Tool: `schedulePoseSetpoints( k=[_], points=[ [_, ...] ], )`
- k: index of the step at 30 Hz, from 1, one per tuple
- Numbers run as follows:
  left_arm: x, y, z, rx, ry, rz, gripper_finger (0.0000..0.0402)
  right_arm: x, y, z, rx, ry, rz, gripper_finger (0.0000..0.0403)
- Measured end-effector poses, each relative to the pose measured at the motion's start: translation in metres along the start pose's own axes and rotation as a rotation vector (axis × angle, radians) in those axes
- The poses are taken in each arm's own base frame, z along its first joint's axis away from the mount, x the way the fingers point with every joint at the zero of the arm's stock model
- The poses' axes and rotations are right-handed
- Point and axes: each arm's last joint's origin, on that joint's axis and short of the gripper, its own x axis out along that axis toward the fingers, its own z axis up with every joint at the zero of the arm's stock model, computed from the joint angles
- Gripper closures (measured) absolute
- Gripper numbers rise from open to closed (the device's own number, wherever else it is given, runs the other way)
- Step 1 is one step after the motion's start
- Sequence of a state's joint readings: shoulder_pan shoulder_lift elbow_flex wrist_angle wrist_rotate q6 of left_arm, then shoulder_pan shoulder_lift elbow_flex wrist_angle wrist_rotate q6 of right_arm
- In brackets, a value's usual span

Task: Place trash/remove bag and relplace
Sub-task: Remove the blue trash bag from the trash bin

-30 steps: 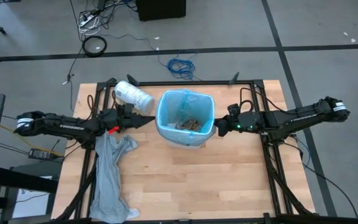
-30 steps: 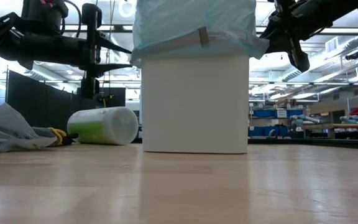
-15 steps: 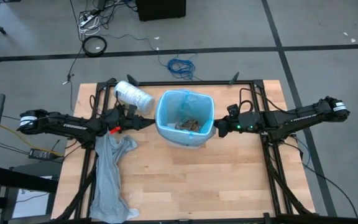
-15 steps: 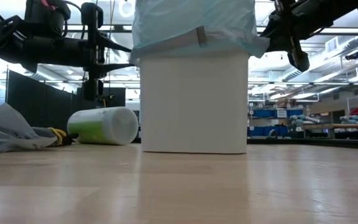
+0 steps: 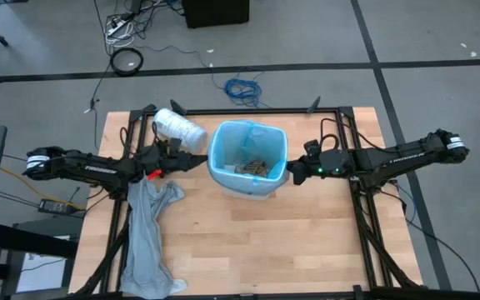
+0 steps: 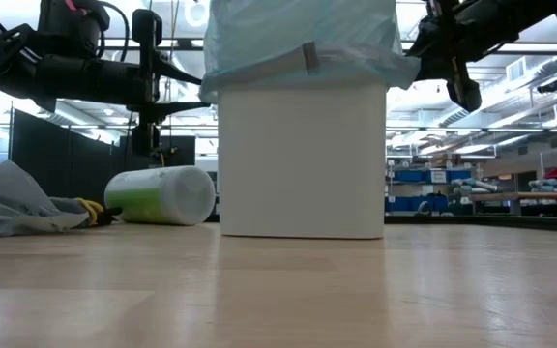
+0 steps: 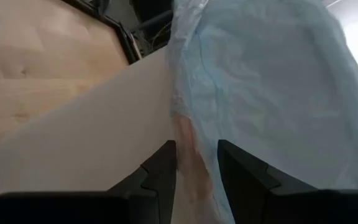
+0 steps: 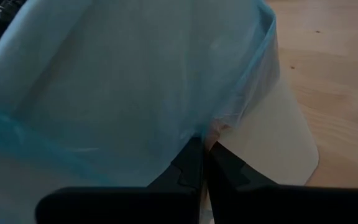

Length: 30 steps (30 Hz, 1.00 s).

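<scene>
On the wooden table (image 5: 307, 225) stands a white bin (image 6: 303, 159) lined with the light-blue bag (image 5: 223, 137), trash (image 5: 252, 167) lying at its bottom. At the bin's right rim the right gripper (image 8: 202, 163) is pinched shut on the bag's overhanging edge — film bunches between its fingers. Opposite, the left gripper (image 7: 196, 163) hovers just beside the left rim with fingers parted, the bag's skirt directly ahead — not clamped.

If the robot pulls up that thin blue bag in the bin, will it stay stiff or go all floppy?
Probably floppy: the thin crinkly light-blue plastic bag already drapes in folds over the white bin. It looks light, though the brown scraps inside may make it sag.
</scene>
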<state>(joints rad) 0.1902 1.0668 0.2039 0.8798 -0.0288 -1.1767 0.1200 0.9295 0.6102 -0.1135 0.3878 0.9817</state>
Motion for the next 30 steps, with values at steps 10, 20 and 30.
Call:
schedulePoseSetpoints(
  k=[10,20,30],
  points=[
    [0.0,-0.0009,-0.0001,-0.003,0.011,-0.013,0.0274,0.0,0.0002,-0.0005,-0.009,0.015,0.009,0.0389],
    [-0.0001,0.0014,-0.0006,-0.001,0.007,0.015,0.0284,0.0,0.0003,-0.0006,-0.008,0.02,0.012,0.0389],
    [-0.0002,0.0007,-0.0003,0.019,0.002,0.008,0.0291,0.0,0.0006,-0.0011,-0.007,0.037,0.024,0.0389]
  ],
)
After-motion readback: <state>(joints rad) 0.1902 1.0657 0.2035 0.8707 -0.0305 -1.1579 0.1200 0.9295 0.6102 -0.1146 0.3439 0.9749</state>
